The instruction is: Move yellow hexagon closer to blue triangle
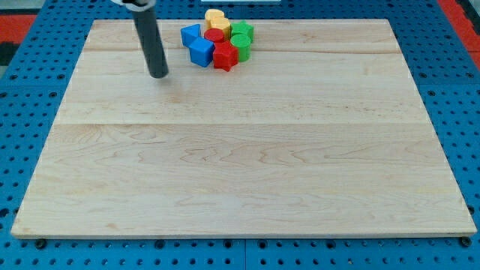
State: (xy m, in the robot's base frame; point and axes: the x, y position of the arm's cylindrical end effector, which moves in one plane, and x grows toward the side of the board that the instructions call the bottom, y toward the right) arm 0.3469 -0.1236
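Blocks clustered at the pale wooden surface (240, 150) twelve o'clock edge.
My tip (158, 75) rests at nine o'clock of the cluster, touching nothing; there are no fingers. The yellow hexagon block (215, 16) sits between two and three o'clock of the blue triangle block (190, 34), nearby.

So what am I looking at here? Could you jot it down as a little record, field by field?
Surface: pale wooden board on a blue pegboard
Tool: straight dark rod, my tip resting on the board
Blocks: one tight cluster near the view's top edge
Yellow blocks: at the cluster's top; exact shapes hard to tell
Blue blocks: two, on the cluster's left side
Red blocks: two, middle and bottom of the cluster
Green blocks: on the cluster's right side
Tip versus blocks: to the view's left of the cluster, apart from it
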